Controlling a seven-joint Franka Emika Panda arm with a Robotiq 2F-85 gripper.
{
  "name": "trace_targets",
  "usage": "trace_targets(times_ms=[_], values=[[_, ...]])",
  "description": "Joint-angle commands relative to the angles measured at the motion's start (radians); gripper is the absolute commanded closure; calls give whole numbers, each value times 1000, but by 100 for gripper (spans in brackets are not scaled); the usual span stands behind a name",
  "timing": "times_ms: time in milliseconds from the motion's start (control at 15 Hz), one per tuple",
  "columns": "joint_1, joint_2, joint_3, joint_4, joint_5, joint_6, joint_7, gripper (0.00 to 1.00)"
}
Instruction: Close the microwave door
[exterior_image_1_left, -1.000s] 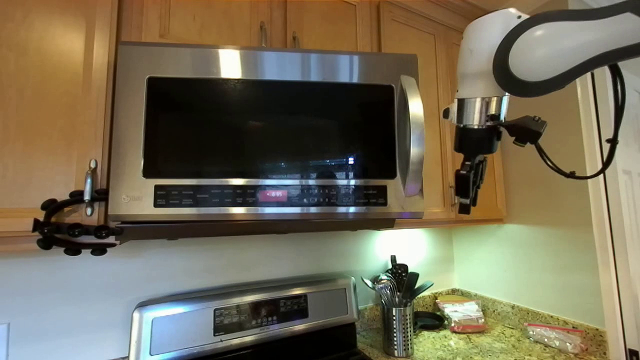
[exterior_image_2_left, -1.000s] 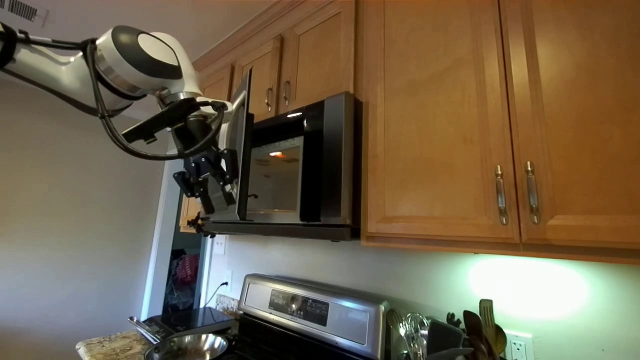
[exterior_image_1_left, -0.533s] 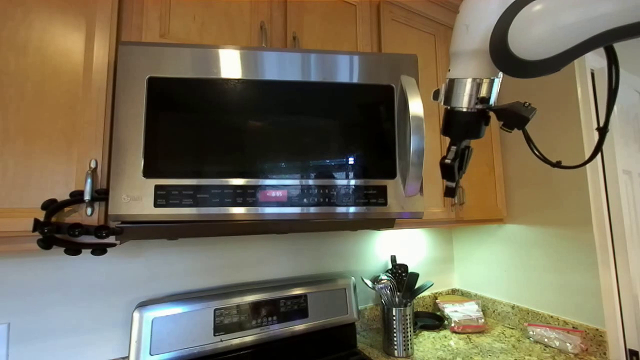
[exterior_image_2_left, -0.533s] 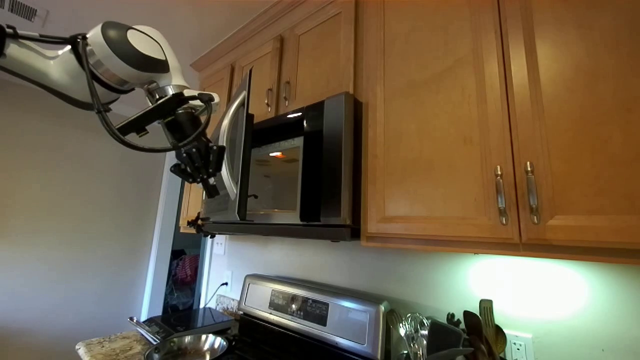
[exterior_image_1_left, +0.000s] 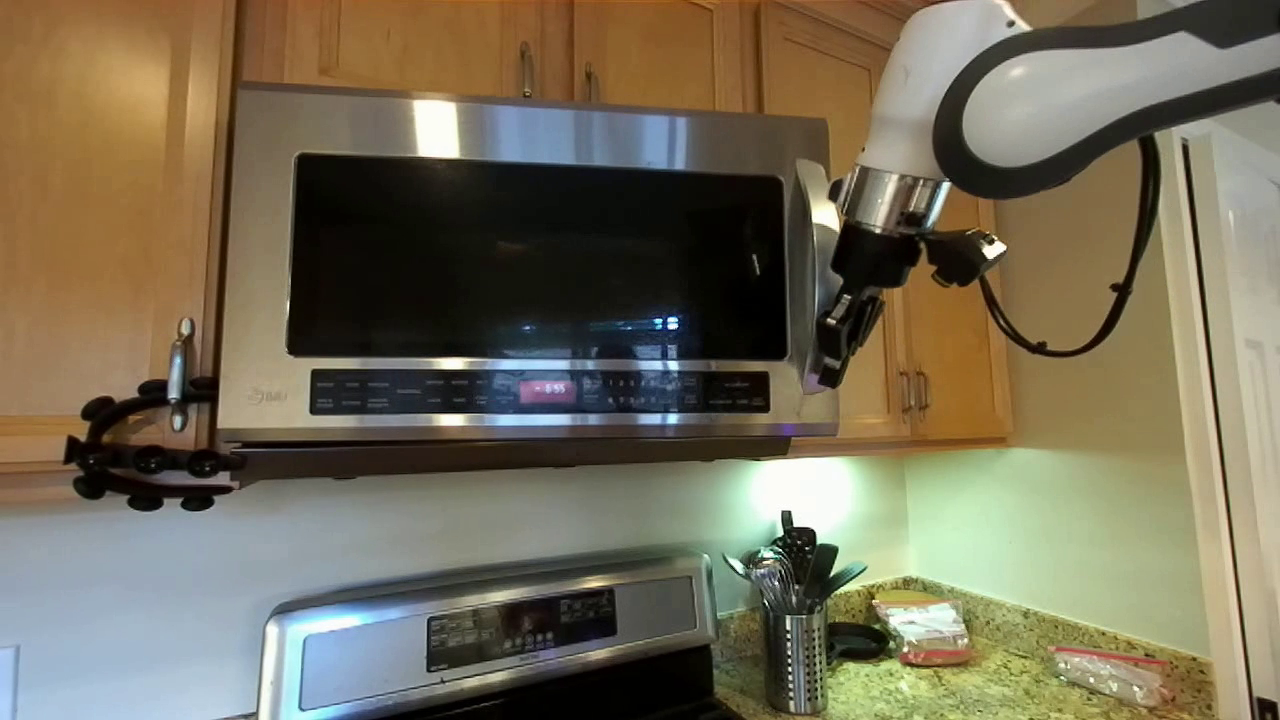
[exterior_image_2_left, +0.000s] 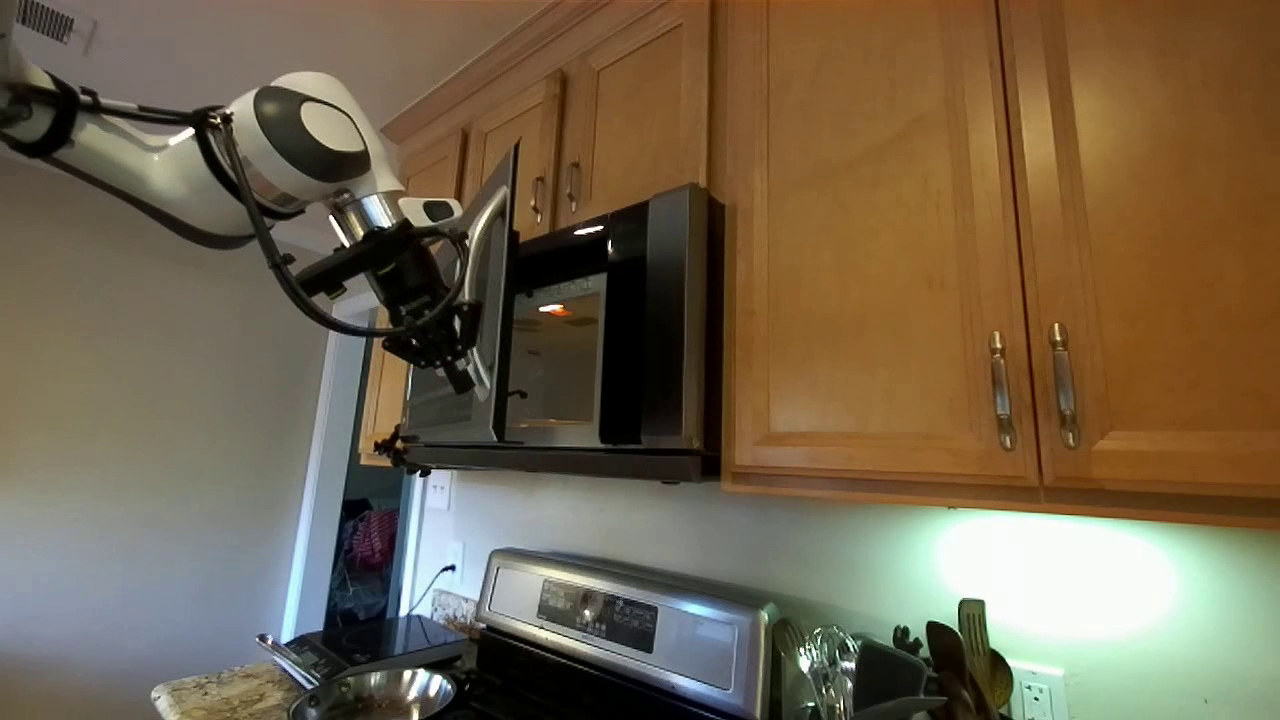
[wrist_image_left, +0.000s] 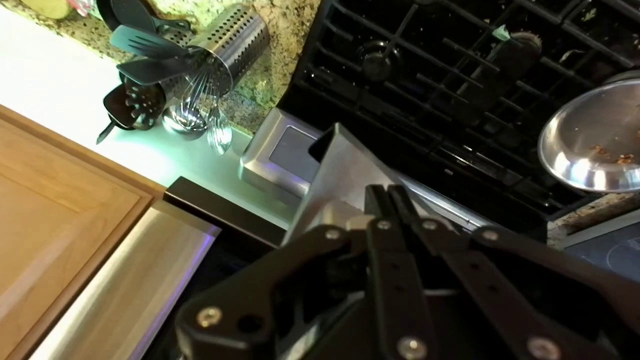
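The microwave door (exterior_image_1_left: 540, 260) has a steel frame and a dark glass window. In an exterior view the door (exterior_image_2_left: 440, 412) stands partly open, its free edge away from the microwave body. The curved steel handle (exterior_image_1_left: 822, 240) is at its right edge; it also shows beside the gripper in an exterior view (exterior_image_2_left: 483, 225). My gripper (exterior_image_1_left: 832, 368) is shut and empty, on the outer side of the door at the handle's lower part. It appears to touch the handle or door. In the wrist view the gripper (wrist_image_left: 386, 192) has its fingertips together before a grey metal door corner (wrist_image_left: 340, 160).
The stove (exterior_image_1_left: 490, 630) lies below, with a steel pan (exterior_image_2_left: 385, 695). A metal utensil holder (exterior_image_1_left: 797, 660) and plastic bags (exterior_image_1_left: 925, 630) stand on the counter. Wooden cabinets (exterior_image_2_left: 870, 230) flank the microwave. A black flexible tripod (exterior_image_1_left: 150, 460) hangs left of it.
The gripper fingers have come together. The gripper first rose, then moved in to the handle. The door has swung slightly inward, its free edge closer to the microwave body.
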Motion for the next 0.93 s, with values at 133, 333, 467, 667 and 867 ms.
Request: trace_targets(times_ms=[133, 333, 467, 667, 867], values=[[-9, 98, -39, 15, -27, 193, -19, 97], [-21, 174, -71, 33, -40, 311, -55, 97], [-34, 231, -93, 54, -54, 383, -92, 96], [-64, 321, -115, 101, -88, 460, -126, 96], [-87, 420, -138, 166, -98, 518, -150, 96]])
